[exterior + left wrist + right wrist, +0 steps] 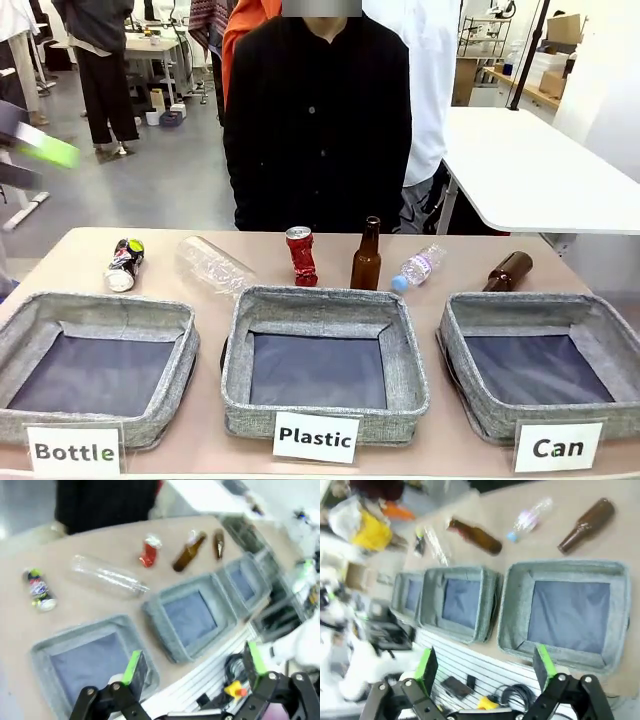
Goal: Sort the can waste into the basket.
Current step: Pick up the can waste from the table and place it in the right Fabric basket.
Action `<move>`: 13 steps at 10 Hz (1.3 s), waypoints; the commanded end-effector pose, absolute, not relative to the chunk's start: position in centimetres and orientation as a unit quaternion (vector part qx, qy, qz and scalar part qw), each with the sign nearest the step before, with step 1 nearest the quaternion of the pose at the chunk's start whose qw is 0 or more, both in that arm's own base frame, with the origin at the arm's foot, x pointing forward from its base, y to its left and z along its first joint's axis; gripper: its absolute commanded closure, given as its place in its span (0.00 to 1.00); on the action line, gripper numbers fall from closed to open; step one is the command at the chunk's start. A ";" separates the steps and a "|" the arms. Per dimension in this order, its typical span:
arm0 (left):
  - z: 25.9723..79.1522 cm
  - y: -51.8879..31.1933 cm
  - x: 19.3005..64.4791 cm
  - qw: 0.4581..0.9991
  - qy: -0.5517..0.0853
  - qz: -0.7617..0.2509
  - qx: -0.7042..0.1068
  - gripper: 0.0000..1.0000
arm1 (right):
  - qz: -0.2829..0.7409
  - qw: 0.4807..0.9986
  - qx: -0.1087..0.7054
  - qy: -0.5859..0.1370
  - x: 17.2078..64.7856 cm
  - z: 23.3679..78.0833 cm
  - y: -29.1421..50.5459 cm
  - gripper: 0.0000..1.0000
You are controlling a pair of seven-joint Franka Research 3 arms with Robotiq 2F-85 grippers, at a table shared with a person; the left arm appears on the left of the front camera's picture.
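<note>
So, counting what's on the surface (80, 245): two crushed cans, two brown glass bottles, two clear plastic bottles and three grey baskets in a row along the bottom of the front view.

The dark can (124, 264) lies at the left of the frame, behind the Bottle basket (100, 303). The red can (300, 256) stands near the centre, just behind the Plastic basket (320, 298). Both cans are on the bare surface, and the Can basket (520, 303) sits at the lower right, well apart from the dark one.

The upright brown bottle (366, 258) is just right of the red can, and the lying brown bottle (508, 271) is by the Can basket's back rim. The big clear bottle (214, 266) lies between the two cans, and the small clear bottle (417, 268) lies between the two brown ones.

The left gripper (193, 659) has its jaws spread wide and is holding nothing. The right gripper (485, 661) is the same, released and empty. One person in black (316, 120) stands at the top centre.
</note>
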State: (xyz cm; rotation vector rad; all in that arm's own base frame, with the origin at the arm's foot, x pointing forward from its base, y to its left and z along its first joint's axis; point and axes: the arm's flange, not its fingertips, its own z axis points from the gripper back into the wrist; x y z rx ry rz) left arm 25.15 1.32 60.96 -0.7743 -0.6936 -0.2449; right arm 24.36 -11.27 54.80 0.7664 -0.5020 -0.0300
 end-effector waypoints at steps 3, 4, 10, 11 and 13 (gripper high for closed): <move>41.6 14.9 17.8 0.810 -0.358 0.048 -0.463 0.00 | -0.156 0.813 0.463 -0.316 20.2 46.2 -17.1 0.00; 38.6 14.1 17.9 0.787 -0.361 0.083 -0.493 0.00 | -0.170 0.811 0.459 -0.321 19.5 45.8 -17.6 0.00; 46.9 25.3 18.5 0.790 -0.358 0.104 -0.486 0.00 | -0.193 0.809 0.462 -0.308 20.6 49.2 -23.5 0.00; 46.9 25.3 18.5 0.790 -0.358 0.104 -0.486 0.00 | -0.193 0.809 0.462 -0.308 20.6 49.2 -23.5 0.00; 47.4 25.2 18.6 0.793 -0.353 0.108 -0.485 0.00 | -0.193 0.809 0.462 -0.308 20.6 49.2 -23.5 0.00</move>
